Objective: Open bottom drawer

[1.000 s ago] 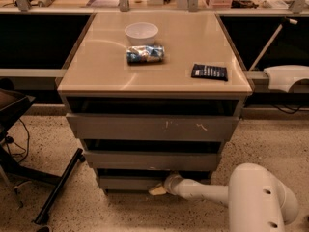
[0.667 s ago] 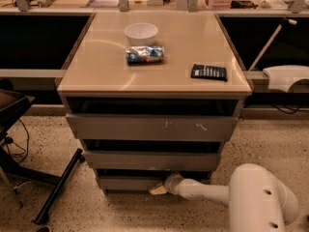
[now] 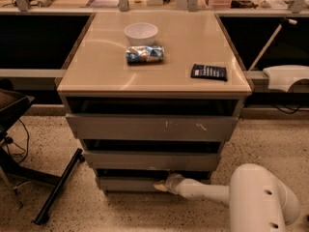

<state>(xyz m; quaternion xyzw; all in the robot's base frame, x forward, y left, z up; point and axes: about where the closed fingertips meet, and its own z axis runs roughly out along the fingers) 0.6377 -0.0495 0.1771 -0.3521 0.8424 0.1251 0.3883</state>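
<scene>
The hand (image 3: 161, 186) sits low at the front of the cabinet, its pale tip against the front panel of the bottom drawer (image 3: 126, 184), right of the panel's middle and near its upper edge. It seems to be touching the panel, though the tip blends into the shadow there. The hand is about half open, but whether it has hold of anything, I cannot tell. The white arm (image 3: 207, 192) reaches in from the lower right, running nearly level just above the floor (image 3: 270, 144).

There are three grey drawers, stacked. The bottom drawer is the lowest and looks the narrowest, with a dark gap above its front. Above it is the middle drawer (image 3: 149, 161), then the top drawer (image 3: 145, 128), the widest, with pale scratches on its face.

The counter (image 3: 96, 74) carries three things, one of each: a white bowl (image 3: 141, 33) towards the back, a crumpled snack bag (image 3: 145, 54) just in front of it, and a dark packet (image 3: 208, 72) lying flat near the right front edge, well apart from the other two.
</scene>
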